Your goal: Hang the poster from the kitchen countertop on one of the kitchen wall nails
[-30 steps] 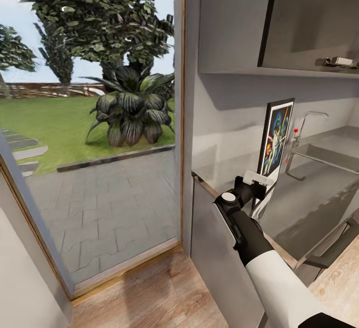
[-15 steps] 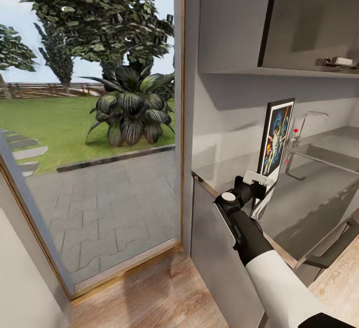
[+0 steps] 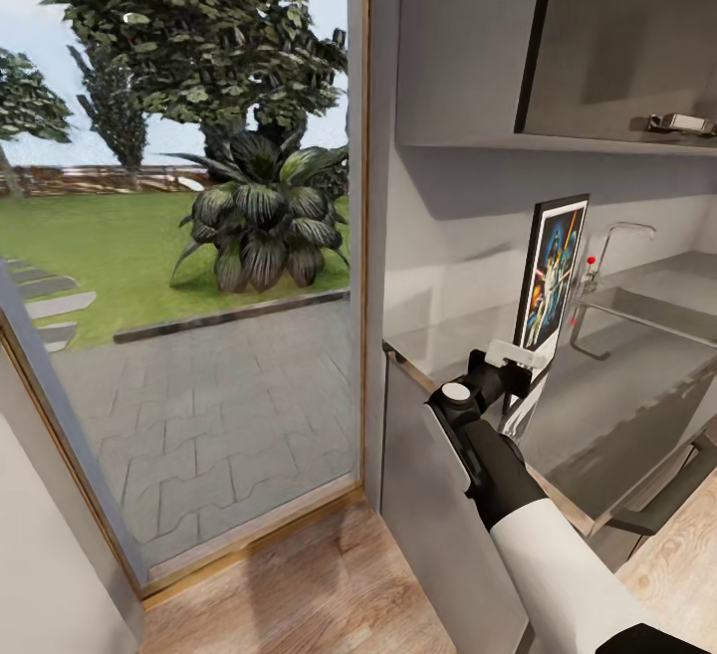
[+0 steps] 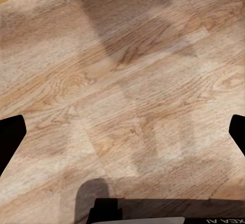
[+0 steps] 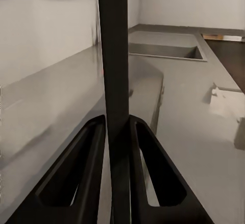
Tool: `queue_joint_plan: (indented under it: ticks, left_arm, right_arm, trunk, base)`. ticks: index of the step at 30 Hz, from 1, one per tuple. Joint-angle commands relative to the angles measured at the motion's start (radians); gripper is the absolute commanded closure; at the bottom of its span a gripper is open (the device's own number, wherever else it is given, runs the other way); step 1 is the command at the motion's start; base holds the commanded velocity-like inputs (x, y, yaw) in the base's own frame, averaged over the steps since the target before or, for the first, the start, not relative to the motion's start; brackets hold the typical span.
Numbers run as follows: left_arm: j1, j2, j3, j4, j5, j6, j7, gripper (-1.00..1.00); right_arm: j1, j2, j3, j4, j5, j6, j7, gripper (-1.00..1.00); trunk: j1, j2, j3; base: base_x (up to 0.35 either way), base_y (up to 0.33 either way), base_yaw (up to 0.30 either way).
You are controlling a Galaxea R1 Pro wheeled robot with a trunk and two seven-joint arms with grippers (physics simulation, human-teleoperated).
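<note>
The poster (image 3: 552, 276) stands upright on the countertop (image 3: 617, 395), seen nearly edge-on from the head view, its picture side facing toward 3 o'clock. Its lower corner sits at the right gripper (image 3: 516, 367), which pinches the frame. In the right wrist view the poster (image 5: 113, 81) is a dark vertical bar, and the gripper (image 5: 118, 127) has its two black fingers (image 5: 84, 157) pressed against either face of that bar, tips touching it.

The right arm (image 3: 538, 525) enters the head view from 5 o'clock and reaches up toward 12, white forearm first, then a black wrist section with a round pale cap, ending at the white gripper mount beside the poster's lower edge.

Beyond the poster, toward 3 o'clock, a sink (image 3: 657, 311) is set into the countertop with a thin tap (image 3: 622, 236) behind it. A wall cabinet (image 3: 627, 37) hangs above, at 1 o'clock. A grey base cabinet (image 3: 438, 525) drops below the countertop's near edge.

At 9 o'clock a tall glass door (image 3: 179, 256) looks onto paving, lawn, a spiky plant (image 3: 264, 221) and trees.

The left gripper (image 4: 122, 132) faces wooden floor (image 4: 122, 81); its dark fingertips sit at opposite edges of the left wrist view, spread wide.
</note>
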Motion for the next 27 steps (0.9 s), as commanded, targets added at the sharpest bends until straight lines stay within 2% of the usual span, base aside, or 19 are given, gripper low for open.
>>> queue_joint_plan:
  ticks: [1,9,21,27]
  left_arm:
    - [0.0,0.0,0.001,-0.002,0.0,0.0,0.001,-1.0]
    - [0.0,0.0,0.001,-0.002,0.0,0.0,0.001,-1.0]
    - [0.0,0.0,0.001,-0.002,0.0,0.0,0.001,-1.0]
    - [0.0,0.0,0.001,-0.002,0.0,0.0,0.001,-1.0]
  right_arm:
    - [-0.001,-0.001,0.003,-0.024,-0.006,0.017,-0.004,1.0]
    - [-0.001,0.0,0.002,-0.078,-0.005,0.079,-0.003,1.0]
    - [-0.001,0.0,0.002,-0.09,-0.005,0.091,-0.003,1.0]
    - [-0.001,-0.001,0.003,-0.09,-0.005,0.091,-0.003,1.0]
  trunk:
    - [0.0,-0.001,-0.001]
    - [0.0,-0.001,-0.001]
    - [0.0,-0.001,-0.001]
    - [0.0,-0.001,-0.001]
  base:
    - [0.0,0.0,0.0]
    - [0.0,0.0,0.0]
    - [-0.003,0.0,0.0]
    - [-0.18,0.0,0.0]
